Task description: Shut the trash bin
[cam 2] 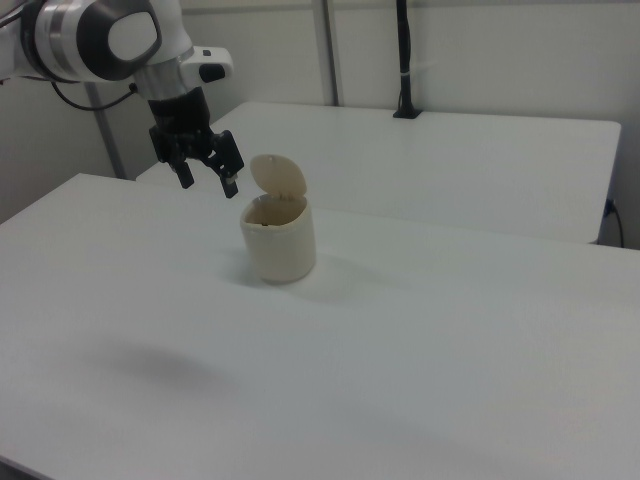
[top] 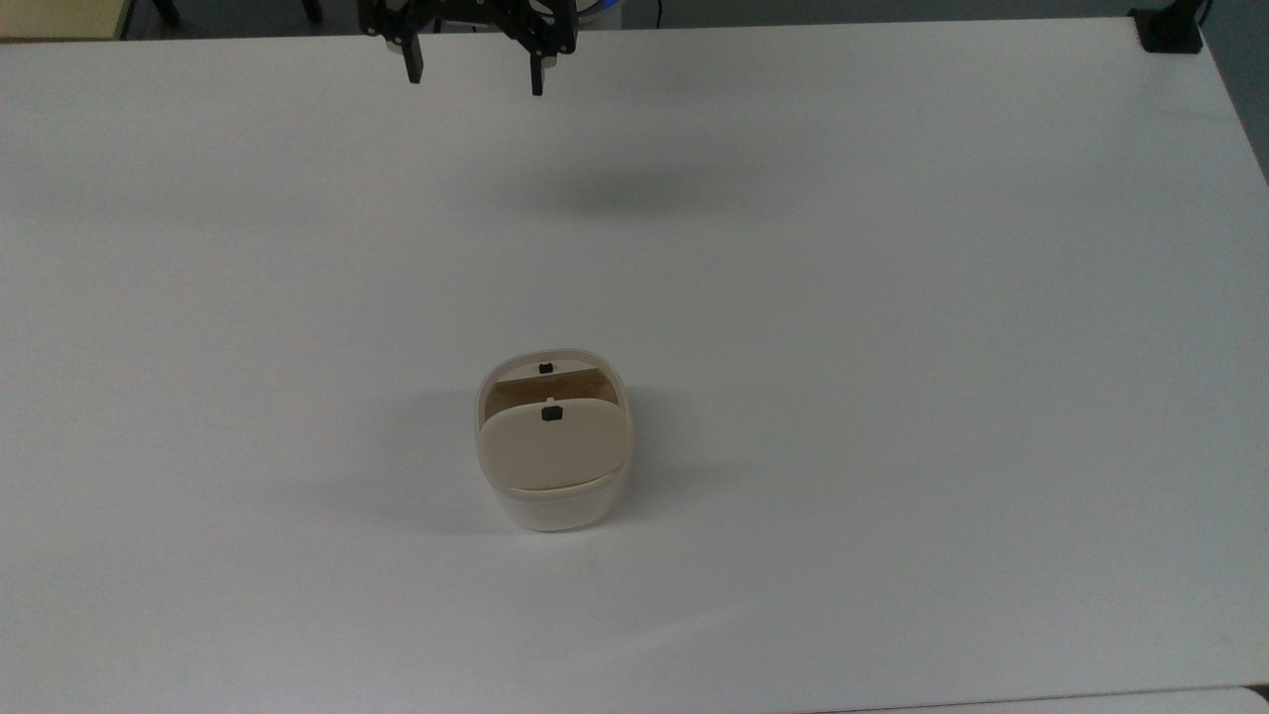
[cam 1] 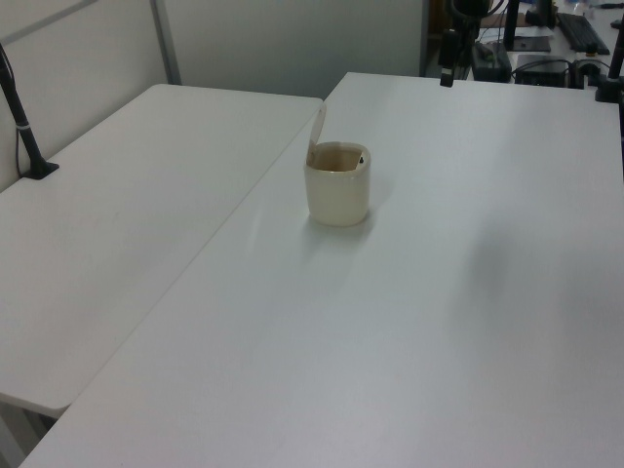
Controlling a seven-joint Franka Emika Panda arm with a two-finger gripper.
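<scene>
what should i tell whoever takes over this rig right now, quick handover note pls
Gripper: open, holding nothing, up in the air near the table's far edge in the top view, well away from the bin.
Trash bin: upright mid-table, lid hinged up and standing open.
Done: nothing yet; no contact with the bin.
Left: bring the fingers to the raised lid and push it down until it shuts.

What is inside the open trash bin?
Inside the trash bin only brownish inner walls and a small black latch show. The raised lid hides part of the inside in the top view.
</scene>
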